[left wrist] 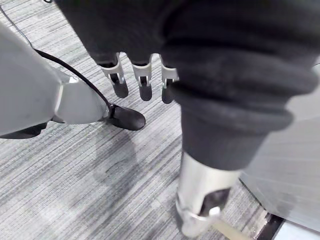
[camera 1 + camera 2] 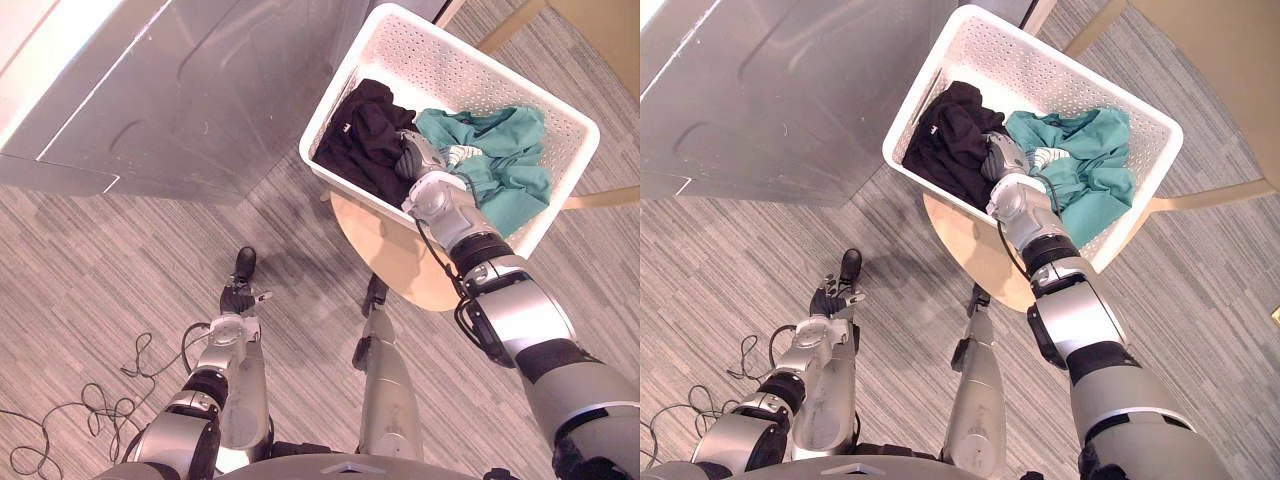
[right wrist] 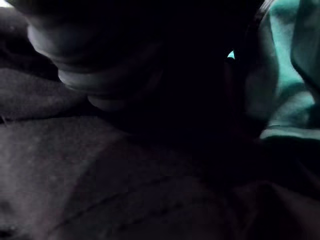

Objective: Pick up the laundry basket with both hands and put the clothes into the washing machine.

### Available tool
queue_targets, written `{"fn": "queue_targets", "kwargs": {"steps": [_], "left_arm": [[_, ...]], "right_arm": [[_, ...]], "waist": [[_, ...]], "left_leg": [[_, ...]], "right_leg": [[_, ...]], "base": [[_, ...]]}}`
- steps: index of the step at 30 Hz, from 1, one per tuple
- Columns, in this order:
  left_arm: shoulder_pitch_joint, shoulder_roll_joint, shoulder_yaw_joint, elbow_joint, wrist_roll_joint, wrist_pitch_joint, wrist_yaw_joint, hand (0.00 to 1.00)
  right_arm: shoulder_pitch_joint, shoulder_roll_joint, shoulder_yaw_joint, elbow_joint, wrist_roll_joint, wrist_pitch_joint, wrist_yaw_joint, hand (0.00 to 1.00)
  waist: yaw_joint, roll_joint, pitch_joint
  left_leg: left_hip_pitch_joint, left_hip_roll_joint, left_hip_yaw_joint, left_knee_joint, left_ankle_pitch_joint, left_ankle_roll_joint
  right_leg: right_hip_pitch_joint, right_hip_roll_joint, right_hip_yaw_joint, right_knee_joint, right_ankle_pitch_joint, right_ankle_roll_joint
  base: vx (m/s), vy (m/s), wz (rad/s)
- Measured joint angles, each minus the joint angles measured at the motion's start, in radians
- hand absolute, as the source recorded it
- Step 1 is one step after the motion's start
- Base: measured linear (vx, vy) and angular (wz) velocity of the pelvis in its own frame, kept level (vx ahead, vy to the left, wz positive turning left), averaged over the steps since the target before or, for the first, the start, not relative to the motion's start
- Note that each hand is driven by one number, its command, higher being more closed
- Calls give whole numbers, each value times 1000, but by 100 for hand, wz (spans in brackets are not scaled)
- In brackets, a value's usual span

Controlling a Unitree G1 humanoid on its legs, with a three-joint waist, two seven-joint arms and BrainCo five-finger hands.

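Observation:
A white perforated laundry basket (image 2: 352, 72) stands tilted on a round wooden stool (image 2: 385, 252). Inside lie a black garment (image 2: 362, 130) and a teal garment (image 2: 508, 165). My right hand (image 2: 421, 160) reaches over the basket's near rim and sinks between the two garments, its fingers buried in cloth. The right wrist view is dark, with black cloth (image 3: 100, 175) and teal cloth (image 3: 280, 75) pressed close. My left hand (image 2: 238, 296) hangs low by the floor, far from the basket, and its fingers (image 1: 142, 82) are straight with nothing in them.
A large grey washing machine body (image 2: 170, 90) fills the upper left, close to the basket's left corner. Light wooden furniture (image 2: 600, 25) stands behind the basket at the upper right. Grey striped carpet (image 2: 90, 290) covers the floor.

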Motion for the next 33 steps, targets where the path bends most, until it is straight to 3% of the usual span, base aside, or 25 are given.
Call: {"fn": "queue_targets", "kwargs": {"steps": [5, 17, 23, 33], "left_arm": [[0, 0, 1, 1, -20, 0, 0, 0], [3, -3, 32, -1, -37, 10, 0, 0], [10, -2, 32, -1, -34, 13, 0, 0], [65, 19, 13, -5, 6, 29, -1, 0]], "right_arm": [[18, 23, -81, -3, 157, -4, -19, 100], [84, 116, -341, -47, 675, -46, -41, 100], [143, 146, -389, -111, 795, -48, -44, 100], [241, 184, -388, -249, 880, -68, -60, 100]], "waist": [[1, 0, 0], [-4, 0, -4], [-12, -1, -9], [-31, 0, -9]], "left_leg": [[5, 0, 0, 0, 0, 0], [44, 0, 30, -15, 6, 0], [80, -1, 50, -32, 8, 2], [160, -8, 83, -41, 1, 11]], "right_leg": [[7, 0, 0, -3, 2, 0], [16, -3, 25, 6, 4, 0], [29, -5, 40, 13, 1, 3], [68, -7, 82, 23, -7, 11]], "base": [[-33, 21, 0], [-48, 27, -5], [-59, 23, -7], [-70, 19, -11]]}}
